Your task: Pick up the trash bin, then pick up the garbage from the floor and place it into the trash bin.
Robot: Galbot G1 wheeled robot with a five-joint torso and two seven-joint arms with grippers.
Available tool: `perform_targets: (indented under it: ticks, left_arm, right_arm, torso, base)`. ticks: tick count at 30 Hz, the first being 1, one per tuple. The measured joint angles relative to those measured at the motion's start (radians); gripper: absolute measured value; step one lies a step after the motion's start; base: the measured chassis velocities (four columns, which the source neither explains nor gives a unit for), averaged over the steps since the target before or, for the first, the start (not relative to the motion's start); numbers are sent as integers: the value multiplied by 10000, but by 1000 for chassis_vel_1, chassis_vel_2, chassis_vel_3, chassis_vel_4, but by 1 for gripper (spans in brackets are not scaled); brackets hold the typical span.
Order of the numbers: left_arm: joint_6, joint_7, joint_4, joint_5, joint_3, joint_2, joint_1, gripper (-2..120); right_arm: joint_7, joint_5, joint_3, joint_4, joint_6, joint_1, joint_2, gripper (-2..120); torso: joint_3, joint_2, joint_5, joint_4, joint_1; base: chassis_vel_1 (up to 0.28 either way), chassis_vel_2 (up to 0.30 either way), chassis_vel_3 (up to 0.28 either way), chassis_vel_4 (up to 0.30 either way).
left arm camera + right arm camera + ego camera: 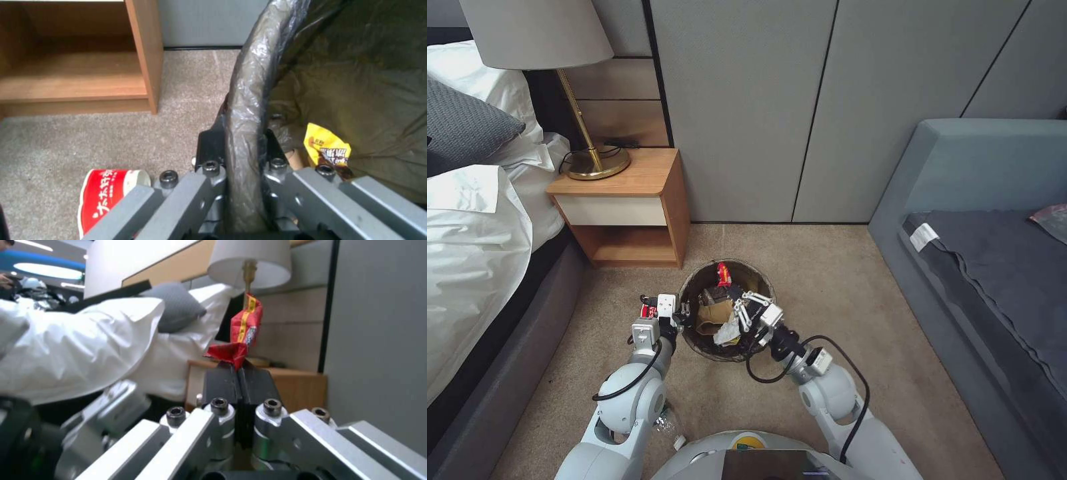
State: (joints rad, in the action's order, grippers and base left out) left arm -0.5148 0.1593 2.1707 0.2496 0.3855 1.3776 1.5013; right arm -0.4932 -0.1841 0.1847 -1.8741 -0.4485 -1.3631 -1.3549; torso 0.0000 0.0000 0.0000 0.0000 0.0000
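While clamped, right claw (238, 373) pinches red wrapper (242, 330).

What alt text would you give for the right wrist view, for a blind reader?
The right gripper is shut on a red snack wrapper that sticks up from its fingertips. Behind it are a white lamp, a wooden nightstand and white bedding.

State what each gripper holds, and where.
Left gripper clamps the bin by its bag-covered rim. Right gripper pinches a red wrapper by its crumpled end.
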Motion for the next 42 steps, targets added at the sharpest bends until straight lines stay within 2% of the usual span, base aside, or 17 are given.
perform_targets:
  ticks: [13, 14, 15, 17, 18, 20, 22, 23, 24, 27, 30, 31, 32, 35, 37, 40, 42]
  left_arm:
    - [-11, 2, 2, 5, -23, 24, -46, 3]
    - [-17, 4, -1, 8, -36, 32, -71, 3]
    - [-17, 4, -1, 8, -36, 32, -71, 3]
    - [-27, 4, -27, 10, -79, 59, -104, 3]
    - [-27, 4, -27, 10, -79, 59, -104, 3]
    - [-30, 5, -58, 8, -113, 86, -117, 3]
    - [-30, 5, -65, 8, -118, 92, -120, 3]
    - [-30, 5, -77, 7, -125, 106, -126, 3]
    - [-30, 5, -77, 7, -125, 106, -126, 3]
    - [-30, 4, -87, 6, -116, 108, -149, 3]
    - [-30, 4, -89, 7, -109, 107, -151, 3]
    - [-30, 3, -90, 7, -102, 106, -151, 3]
    - [-30, 3, -90, 7, -102, 106, -151, 3]
    - [-30, 1, -96, 7, -97, 104, -151, 3]
    - [-29, 0, -99, 7, -97, 103, -151, 3]
    - [-24, -2, -110, 7, -95, 100, -151, 3]
    - [-19, -6, -110, 7, -95, 99, -150, 3]
  right_arm:
    - [48, 201, -182, 643, -24, -41, -85, 0]
    - [88, 271, -186, 746, -24, -73, -105, 8]
    - [88, 271, -186, 746, -24, -73, -105, 8]
    - [157, 383, -185, 880, -19, -88, -139, 18]
    - [157, 383, -185, 880, -19, -88, -139, 18]
    - [169, 441, -180, 969, -23, -94, -171, 28]
    - [171, 452, -180, 983, -24, -100, -176, 32]
    - [171, 488, -179, 1005, -33, -122, -189, 41]
    - [171, 488, -179, 1005, -33, -122, -189, 41]
    - [168, 524, -164, 1018, -64, -138, -206, 54]
    - [168, 526, -154, 1018, -66, -138, -209, 61]
    - [168, 527, -145, 1009, -67, -138, -210, 69]
    - [168, 527, -145, 1009, -67, -138, -210, 69]
    - [168, 529, -111, 987, -83, -151, -213, 84]
    - [168, 530, -108, 985, -88, -155, -213, 84]
    - [163, 536, -82, 970, -119, -189, -208, 99]
    - [163, 536, -71, 957, -131, -194, -203, 100]
  torso:
    - [0, 0, -1, 0, 0]
    - [0, 0, 0, 0, 0]
    - [0, 0, 0, 0, 0]
    - [0, 0, 0, -1, 0]
    - [0, 0, 0, -1, 0]
    - [0, 0, 0, 0, 0]
    - [0, 0, 0, 0, 0]
    - [0, 0, 0, 0, 0]
    - [0, 0, 0, 0, 0]
    - [0, 0, 0, 0, 0]
    - [0, 0, 0, 0, 0]
    - [0, 0, 0, 0, 0]
    - [0, 0, 0, 0, 0]
    - [0, 0, 0, 0, 0]
    - [0, 0, 0, 0, 0]
    - [0, 0, 0, 0, 0]
    - [0, 0, 0, 0, 0]
  base:
    - [0, 0, 0, 0]
    - [0, 0, 0, 0]
    - [0, 0, 0, 0]
    - [0, 0, 0, 0]
    - [0, 0, 0, 0]
    - [0, 0, 0, 0]
    - [0, 0, 0, 0]
    - [0, 0, 0, 0]
    - [0, 0, 0, 0]
    - [0, 0, 0, 0]
    - [0, 0, 0, 0]
    - [0, 0, 0, 0]
    - [0, 0, 0, 0]
    - [0, 0, 0, 0]
    - [0, 0, 0, 0]
    - [0, 0, 0, 0]
    - [0, 0, 0, 0]
